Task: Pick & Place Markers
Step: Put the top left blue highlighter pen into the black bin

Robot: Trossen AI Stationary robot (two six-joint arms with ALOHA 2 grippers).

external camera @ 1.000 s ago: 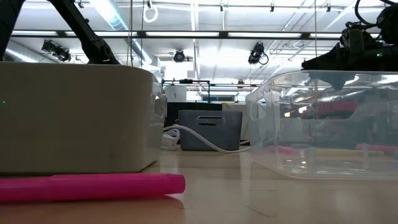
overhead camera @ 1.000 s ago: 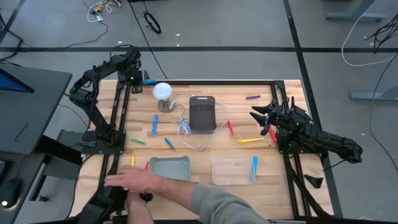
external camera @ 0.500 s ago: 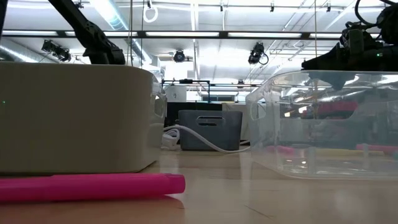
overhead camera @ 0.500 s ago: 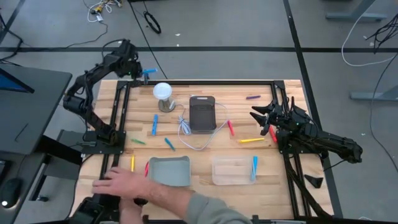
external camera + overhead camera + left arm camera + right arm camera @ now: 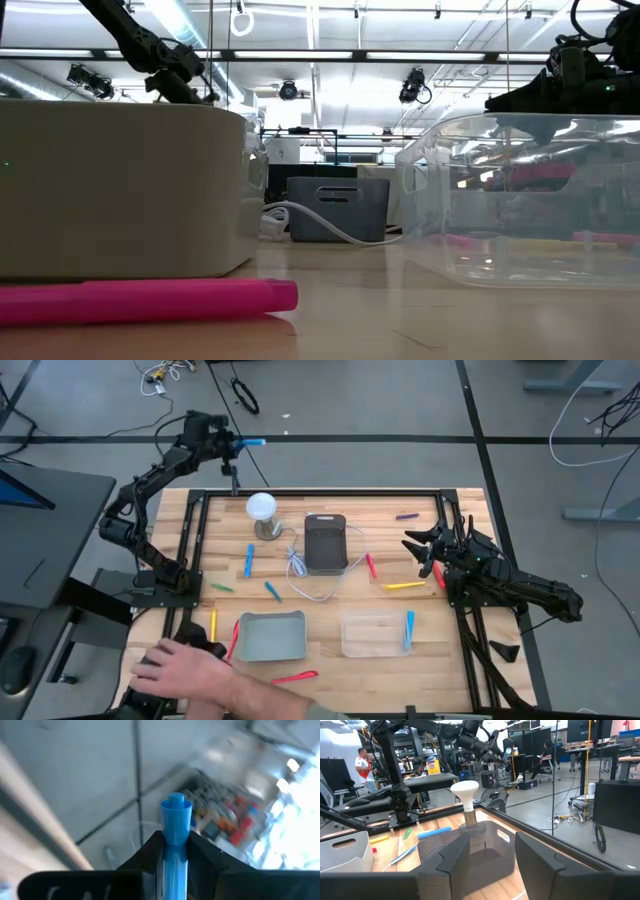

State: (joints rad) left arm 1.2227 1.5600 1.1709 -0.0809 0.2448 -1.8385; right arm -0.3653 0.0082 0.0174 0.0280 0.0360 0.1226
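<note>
My left gripper (image 5: 238, 444) is raised beyond the table's far left corner, shut on a blue marker (image 5: 254, 442). In the left wrist view this marker (image 5: 175, 817) sticks out between the fingers. Other markers lie on the wood: two blue (image 5: 249, 559) (image 5: 272, 590), green (image 5: 221, 587), yellow (image 5: 403, 585), red (image 5: 371, 566), purple (image 5: 406, 516), and pink (image 5: 150, 300) in front of the grey bin (image 5: 272, 636). Another blue one (image 5: 409, 630) lies in the clear bin (image 5: 375, 635). My right gripper (image 5: 415, 546) waits open at the right side. My left gripper pinches the blue marker's barrel (image 5: 175, 851) between its two fingers (image 5: 150, 852). The marker lies along the fingers, and its round end (image 5: 175, 802) juts out past the fingertips. It is lifted clear and roughly level, pointing toward the table's right.
A white bulb-shaped lamp (image 5: 262, 510), a dark box (image 5: 325, 543) and a coiled white cable (image 5: 300, 570) stand mid-table at the back. A person's hand (image 5: 185, 670) reaches in at the near left corner. A black frame rail (image 5: 340, 490) runs around the table.
My left gripper has risen from the far left corner with the blue marker. It has tipped up from pointing downward to nearly level and gone past the far edge. The person's hand has drawn back toward the near left corner.
</note>
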